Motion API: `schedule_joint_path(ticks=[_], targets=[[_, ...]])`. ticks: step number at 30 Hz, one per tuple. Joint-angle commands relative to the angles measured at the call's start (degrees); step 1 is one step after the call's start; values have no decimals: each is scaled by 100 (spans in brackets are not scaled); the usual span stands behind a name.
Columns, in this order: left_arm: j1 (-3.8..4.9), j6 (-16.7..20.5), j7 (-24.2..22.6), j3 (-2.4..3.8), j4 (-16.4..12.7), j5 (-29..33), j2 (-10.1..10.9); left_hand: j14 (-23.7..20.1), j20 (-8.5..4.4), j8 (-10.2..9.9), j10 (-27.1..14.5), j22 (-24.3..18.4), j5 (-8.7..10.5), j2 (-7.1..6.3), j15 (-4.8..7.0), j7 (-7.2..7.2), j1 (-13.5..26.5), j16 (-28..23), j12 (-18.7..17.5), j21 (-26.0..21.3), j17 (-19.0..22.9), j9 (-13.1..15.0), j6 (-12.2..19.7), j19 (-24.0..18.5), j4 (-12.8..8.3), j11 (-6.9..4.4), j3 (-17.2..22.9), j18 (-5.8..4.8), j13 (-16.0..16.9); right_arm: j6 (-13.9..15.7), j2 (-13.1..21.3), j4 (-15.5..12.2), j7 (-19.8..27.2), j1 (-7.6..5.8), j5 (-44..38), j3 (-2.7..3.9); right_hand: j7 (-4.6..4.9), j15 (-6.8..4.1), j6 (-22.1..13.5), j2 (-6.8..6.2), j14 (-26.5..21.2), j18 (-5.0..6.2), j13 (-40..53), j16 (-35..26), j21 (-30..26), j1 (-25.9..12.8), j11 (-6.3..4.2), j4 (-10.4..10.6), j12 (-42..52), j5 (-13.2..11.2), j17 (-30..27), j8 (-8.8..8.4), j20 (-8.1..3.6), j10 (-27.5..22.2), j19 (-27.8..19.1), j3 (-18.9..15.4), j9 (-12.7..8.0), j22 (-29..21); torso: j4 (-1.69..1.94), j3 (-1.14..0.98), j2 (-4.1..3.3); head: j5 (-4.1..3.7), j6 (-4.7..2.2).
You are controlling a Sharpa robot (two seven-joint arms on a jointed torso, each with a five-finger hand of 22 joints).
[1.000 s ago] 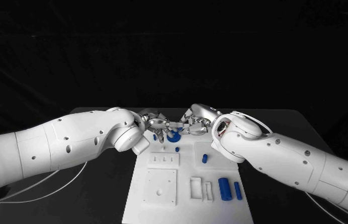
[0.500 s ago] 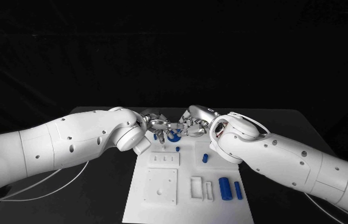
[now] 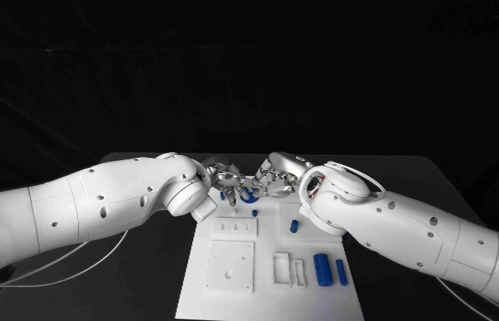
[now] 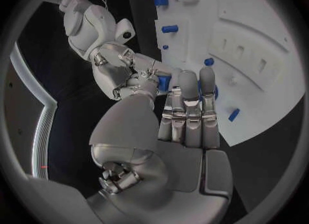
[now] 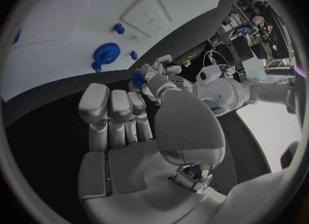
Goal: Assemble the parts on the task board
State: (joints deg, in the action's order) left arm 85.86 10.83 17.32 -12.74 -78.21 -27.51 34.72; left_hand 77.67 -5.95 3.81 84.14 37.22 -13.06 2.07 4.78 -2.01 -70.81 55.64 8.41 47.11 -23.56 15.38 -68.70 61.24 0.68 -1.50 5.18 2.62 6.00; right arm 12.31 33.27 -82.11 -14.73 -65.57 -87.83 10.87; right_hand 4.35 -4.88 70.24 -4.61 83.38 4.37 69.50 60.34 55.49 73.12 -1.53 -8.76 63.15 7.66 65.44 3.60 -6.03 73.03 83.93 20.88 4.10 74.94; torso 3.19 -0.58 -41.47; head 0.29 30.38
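The white task board [image 3: 270,292] lies lengthwise down the middle of the table. Both hands meet over its far end. The fingertips of my right hand reach a small blue part [image 4: 162,83] above the board. I cannot tell whether they grip it. My left hand is close against the right, and its fingertips [image 4: 149,72] are next to the same part. They are still closing. A blue gear [image 5: 105,54] lies flat on the board just below the hands, partly hidden by them in the head view.
A short blue peg [image 3: 254,213] and another [image 3: 293,226] lie mid-board. Two longer blue cylinders [image 3: 324,269] sit at the board's near right, beside white slotted blocks [image 3: 283,269]. A square recessed plate [image 3: 230,267] takes up the near left. White cables [image 3: 63,274] trail at the left.
My right hand has moved a little left, closing in on the left hand. The blue gear is now more covered by the fingers. The left arm has hardly moved.
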Motion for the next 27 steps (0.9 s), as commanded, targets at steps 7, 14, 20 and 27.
schedule_joint_path(ticks=[7,14,20,27], targets=[[7,-110,-90,13,14,11,-52,-6,-34,37,251,123,-421,269,41,25,-85,61,65,-35,-20,491,13,9,-371,-27,209,-72,-48,-135,-31,-55,35,5,-48,-11,-150,-43,300,42,-2,-11,6,4,-5,32,-38,39,-25,27,4,4,-34,-11,209,2,-6,687,-6,1,-1,0,30],[3,-129,-53,13,-6,-8,-15,15,-100,226,259,313,-566,325,111,131,163,278,507,-9,-121,1919,-25,19,-635,-110,610,-99,82,-134,-25,28,19,5,-48,-21,-150,-43,300,42,-2,-11,6,4,-5,32,-38,39,-25,27,4,4,-34,-11,209,2,-6,687,-4,-1,0,-9,49],[2,-153,-10,13,-17,-66,14,28,-167,227,265,454,-704,236,186,217,342,592,931,20,-230,2773,-127,52,-626,-167,734,-138,264,-105,-11,36,22,5,-48,-25,-150,-43,300,42,-2,-11,6,4,-5,32,-38,39,-25,27,4,4,-34,-11,209,2,-6,687,-6,-7,-1,-14,56],[0,-127,51,12,-18,-173,25,58,-248,204,258,621,-1069,140,269,299,461,987,1465,89,-370,3515,-291,101,-639,-221,827,-171,479,23,34,3,88,6,40,-26,-83,-24,-11,-105,-31,-1,-114,-113,-126,-101,8,144,-198,137,-80,-3,-26,-129,185,-95,-51,657,-7,-10,-3,-7,72]])
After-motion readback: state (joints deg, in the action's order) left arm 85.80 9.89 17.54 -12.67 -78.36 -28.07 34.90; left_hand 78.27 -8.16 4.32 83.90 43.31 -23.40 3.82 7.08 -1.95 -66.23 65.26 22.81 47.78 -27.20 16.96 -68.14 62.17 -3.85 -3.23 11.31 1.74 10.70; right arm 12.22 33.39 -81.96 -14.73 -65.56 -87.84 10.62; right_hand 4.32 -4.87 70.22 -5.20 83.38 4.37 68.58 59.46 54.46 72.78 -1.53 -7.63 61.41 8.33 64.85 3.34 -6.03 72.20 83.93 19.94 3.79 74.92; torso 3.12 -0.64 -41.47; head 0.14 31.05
